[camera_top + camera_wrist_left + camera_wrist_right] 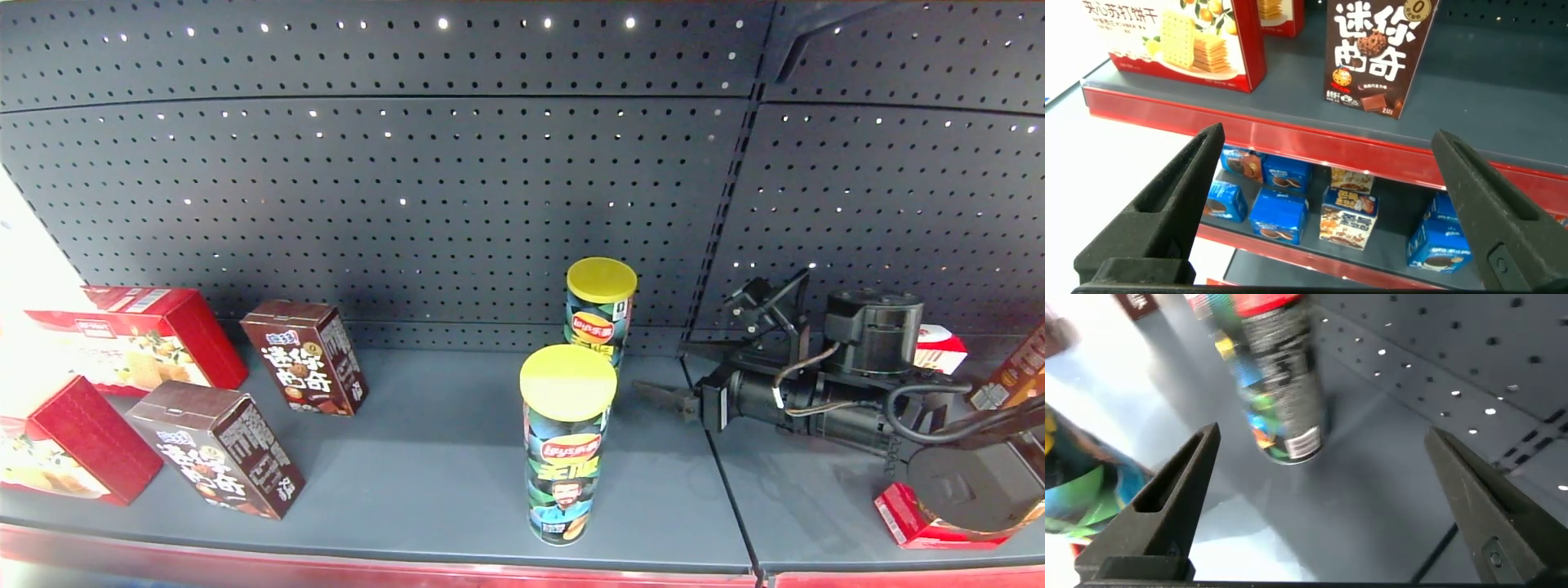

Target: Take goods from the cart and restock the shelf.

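Dark grey metal shelf with a perforated back panel, seen from the head camera. Two tall cylindrical chip cans with yellow plastic lids stand upright on it near the middle. The front can is close to the shelf's red front edge, and the rear can stands at its 1 o'clock, near the back panel, with a gap between the two. Your right arm lies low over the shelf at about 3 o'clock of the cans. Its end effector points toward them with the fingers spread wide and holding nothing. In the right wrist view, one can stands beyond the fingertips, apart from both fingers, and its label is blurred. Your left end effector is also fully spread and empty. It hangs in front of the red shelf edge, and small blue packets sit on the tier below. At 9 o'clock of the cans, two dark brown cardboard cookie boxes stand turned at an angle, one nearer the back and one nearer the front. Two red cardboard cracker boxes lie beyond them, at the far left of the shelf. A small red carton lies under your right arm at 4 o'clock of the front can.
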You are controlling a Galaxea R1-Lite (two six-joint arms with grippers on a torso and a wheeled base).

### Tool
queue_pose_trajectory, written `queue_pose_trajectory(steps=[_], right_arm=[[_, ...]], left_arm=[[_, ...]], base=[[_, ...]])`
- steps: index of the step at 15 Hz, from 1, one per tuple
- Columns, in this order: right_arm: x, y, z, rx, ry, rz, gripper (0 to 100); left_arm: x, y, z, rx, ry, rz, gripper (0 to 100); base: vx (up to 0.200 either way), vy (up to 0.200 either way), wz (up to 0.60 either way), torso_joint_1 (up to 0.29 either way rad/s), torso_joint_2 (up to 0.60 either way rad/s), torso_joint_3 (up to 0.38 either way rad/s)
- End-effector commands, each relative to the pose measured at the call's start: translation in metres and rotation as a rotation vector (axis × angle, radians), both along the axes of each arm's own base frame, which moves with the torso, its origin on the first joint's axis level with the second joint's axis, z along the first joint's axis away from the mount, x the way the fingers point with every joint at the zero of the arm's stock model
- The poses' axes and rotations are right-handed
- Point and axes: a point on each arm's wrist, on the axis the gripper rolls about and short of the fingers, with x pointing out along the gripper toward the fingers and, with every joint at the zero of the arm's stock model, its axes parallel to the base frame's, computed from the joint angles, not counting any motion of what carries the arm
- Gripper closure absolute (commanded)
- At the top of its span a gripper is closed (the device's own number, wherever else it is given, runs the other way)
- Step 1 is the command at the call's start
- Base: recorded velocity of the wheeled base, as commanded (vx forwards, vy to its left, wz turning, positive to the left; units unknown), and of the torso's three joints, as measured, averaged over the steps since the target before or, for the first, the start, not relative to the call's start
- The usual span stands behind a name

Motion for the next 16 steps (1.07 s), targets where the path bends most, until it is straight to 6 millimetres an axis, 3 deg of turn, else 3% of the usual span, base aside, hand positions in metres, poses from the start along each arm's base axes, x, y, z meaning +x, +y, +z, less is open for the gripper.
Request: queue_pose_trajectory(steps=[1,9,16], right_arm=[[0.0,0.004,-0.001,0.0,0.002,0.014,0],[0.032,0.02,-0.016,-0.012,0.007,-0.021,0],[0.036,0.014,-0.014,-0.009,0.0,-0.044,0]], left_arm=[[0.0,0.0,0.0,-0.001,0.001,0.0,0],[0.0,0.0,0.0,-0.001,0.001,0.0,0],[0.0,0.0,0.0,-0.001,0.001,0.0,0]], base=[[0.0,0.0,0.0,0.0,0.0,0.0],[0.0,0.0,0.0,0.0,0.0,0.0],[0.0,0.0,0.0,0.0,0.0,0.0]])
